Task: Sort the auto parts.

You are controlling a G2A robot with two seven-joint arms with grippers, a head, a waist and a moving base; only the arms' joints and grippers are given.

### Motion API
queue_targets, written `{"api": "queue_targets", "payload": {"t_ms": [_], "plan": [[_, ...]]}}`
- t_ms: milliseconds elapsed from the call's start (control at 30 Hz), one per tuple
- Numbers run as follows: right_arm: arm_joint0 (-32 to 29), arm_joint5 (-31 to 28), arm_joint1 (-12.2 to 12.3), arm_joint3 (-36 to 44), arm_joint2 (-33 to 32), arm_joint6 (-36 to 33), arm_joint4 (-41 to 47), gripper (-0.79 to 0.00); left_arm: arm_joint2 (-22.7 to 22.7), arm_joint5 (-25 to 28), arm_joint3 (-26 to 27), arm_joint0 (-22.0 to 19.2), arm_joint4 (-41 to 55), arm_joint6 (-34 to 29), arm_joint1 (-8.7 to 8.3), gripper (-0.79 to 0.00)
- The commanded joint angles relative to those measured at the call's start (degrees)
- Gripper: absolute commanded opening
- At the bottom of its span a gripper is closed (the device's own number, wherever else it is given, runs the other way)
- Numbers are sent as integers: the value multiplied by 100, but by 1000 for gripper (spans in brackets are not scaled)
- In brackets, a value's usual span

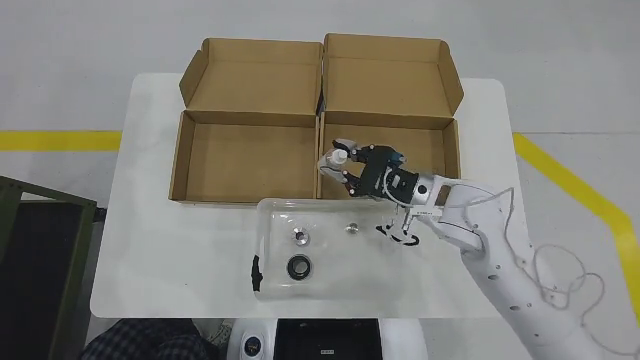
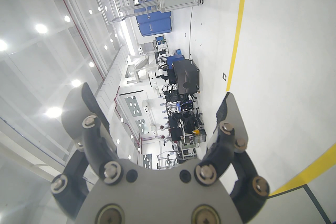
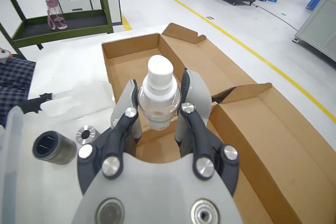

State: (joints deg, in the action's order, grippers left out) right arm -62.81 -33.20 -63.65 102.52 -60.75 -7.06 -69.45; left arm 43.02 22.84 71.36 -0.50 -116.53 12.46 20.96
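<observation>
My right gripper (image 1: pixel 343 163) is shut on a small clear bottle with a white cap (image 1: pixel 333 155). It holds the bottle above the left side of the right cardboard box (image 1: pixel 440 145), close to the wall shared with the left cardboard box (image 1: pixel 245 160). In the right wrist view the bottle (image 3: pixel 158 93) sits upright between the fingers of the gripper (image 3: pixel 159 83). A clear plastic tray (image 1: pixel 330 285) in front of the boxes holds a dark jar with a black lid and two small metal parts (image 1: pixel 299 235) (image 1: pixel 352 226). My left gripper (image 2: pixel 157 91) is open, holds nothing, and points out into the room.
Both boxes stand with lids folded back toward the far side of the white table (image 1: pixel 150 260). A green shelf unit (image 1: pixel 30 260) stands off the table's left side. In the right wrist view a dark jar (image 3: pixel 51 147) and a silver part (image 3: pixel 86 133) lie near the gripper.
</observation>
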Motion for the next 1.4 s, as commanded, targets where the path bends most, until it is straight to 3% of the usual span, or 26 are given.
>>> {"api": "queue_targets", "payload": {"t_ms": [0,467,1033,1067,1133,1233,1367], "plan": [[151,138,-33,-170,90,-59,-103,-785,0,0,0,0,0,0,0,0],[1027,613,-245,-1340,323,-475,153,-785,0,0,0,0,0,0,0,0],[1428,882,-502,-2257,852,-327,17,-785,0,0,0,0,0,0,0,0],[1438,884,-512,-2286,864,-337,14,-767,0,0,0,0,0,0,0,0],[1459,884,-529,-2330,881,-372,15,-591,0,0,0,0,0,0,0,0],[1474,871,-551,-2380,892,-385,17,-594,0,0,0,0,0,0,0,0],[1460,879,-570,-2409,894,-425,-13,-434,0,0,0,0,0,0,0,0]]}}
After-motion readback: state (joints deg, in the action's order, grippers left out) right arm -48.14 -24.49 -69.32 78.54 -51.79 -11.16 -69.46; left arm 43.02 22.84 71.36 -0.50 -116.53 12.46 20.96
